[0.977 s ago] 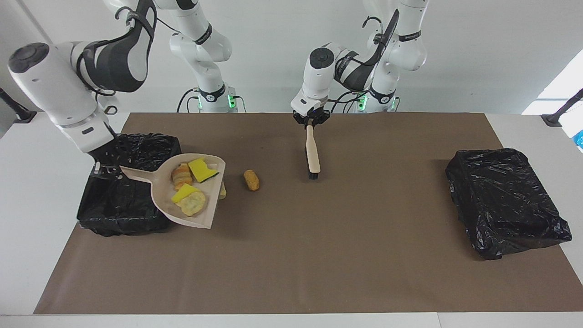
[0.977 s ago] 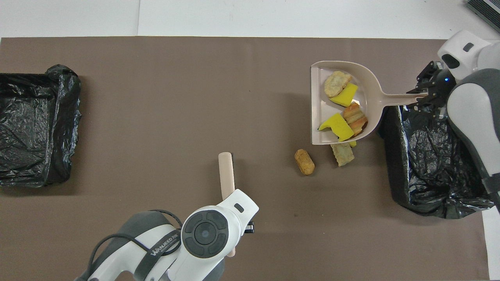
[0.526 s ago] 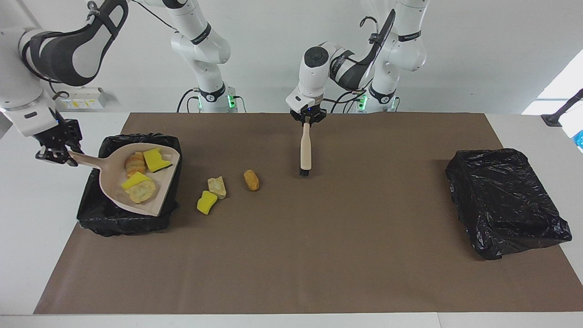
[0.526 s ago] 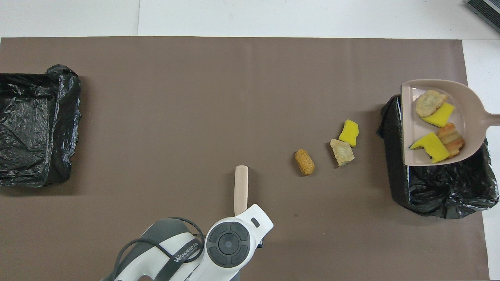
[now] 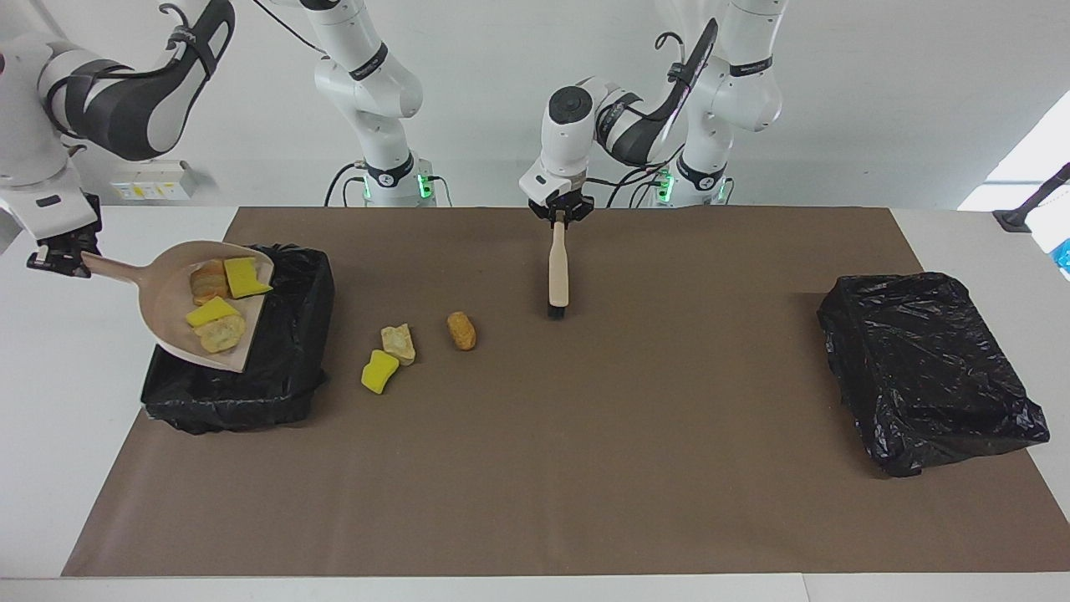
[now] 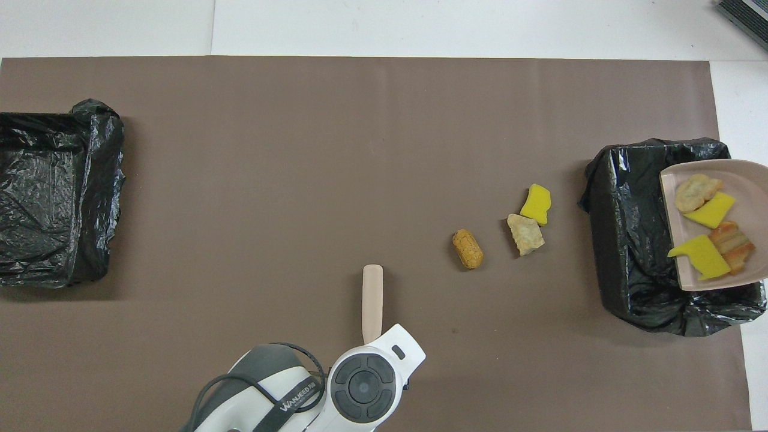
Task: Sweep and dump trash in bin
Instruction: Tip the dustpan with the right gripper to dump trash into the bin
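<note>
My right gripper is shut on the handle of a beige dustpan, which it holds tilted above the black-lined bin at the right arm's end of the table. Several trash pieces lie in the pan, some yellow, some tan. On the mat beside the bin lie a yellow sponge chunk, a beige lump and an orange-brown lump. My left gripper is shut on a brush with its bristles pointing down at the mat.
A second black-lined bin sits at the left arm's end of the table. A brown mat covers most of the white table.
My right gripper carried the loaded dustpan off the mat and up over the bin, uncovering the yellow and beige pieces. My left gripper drew the brush slightly back toward the robots.
</note>
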